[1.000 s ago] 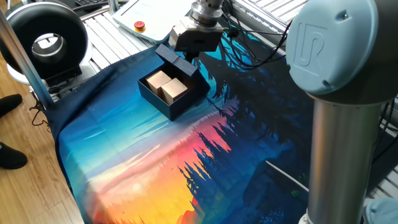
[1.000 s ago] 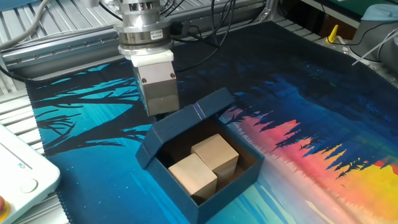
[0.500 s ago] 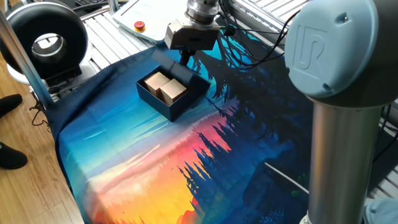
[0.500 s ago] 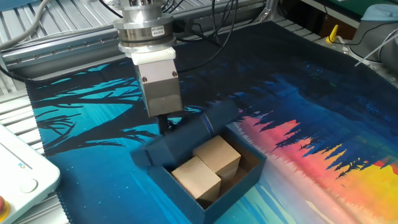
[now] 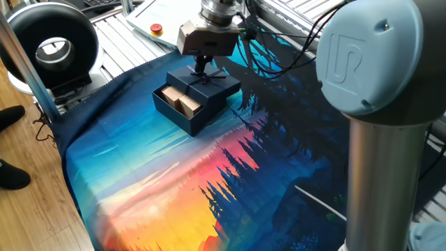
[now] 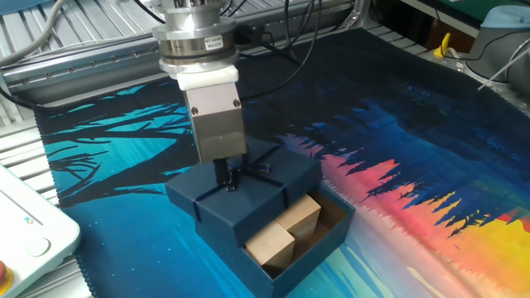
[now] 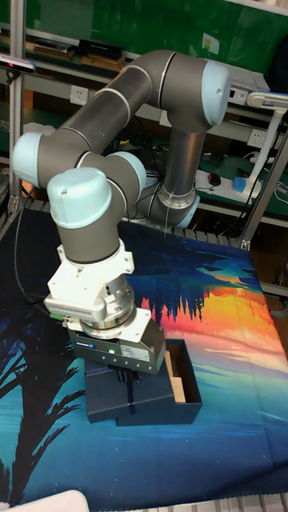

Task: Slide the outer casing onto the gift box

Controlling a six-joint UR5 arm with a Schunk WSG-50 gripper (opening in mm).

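Since a second ago your dark navy square cardboard casing with the thin ribbon bow (image 5: 209, 81) has dropped from tilted up on edge to lying flat, and it now covers roughly the far half of the dark navy square cardboard tray (image 5: 182, 116), where before the tray was fully open. The claw (image 5: 202, 68) has shifted along with it toward the tray.

Right now you've got the claw pointing down at a slight tilt onto the middle of the casing's top (image 6: 243, 194), right at the bow. Its fingers look drawn close together around the ribbon, so it seems to have hold of the bow, though the tips are dark against dark card and you can't really make out the grip itself.

The casing sits flat and overhangs the tray on the arm's side; in the tall view (image 7: 128, 402) it sticks out past the tray wall (image 7: 186, 376). The two tan kraft blocks (image 6: 285, 231) inside the tray are still partly exposed at the uncovered end, side by side and touching.

Everything sits on the sunset-and-forest printed cloth (image 5: 167, 188) spread over the bench. A white pendant with a red button (image 5: 156, 28) lies off the cloth behind the arm.
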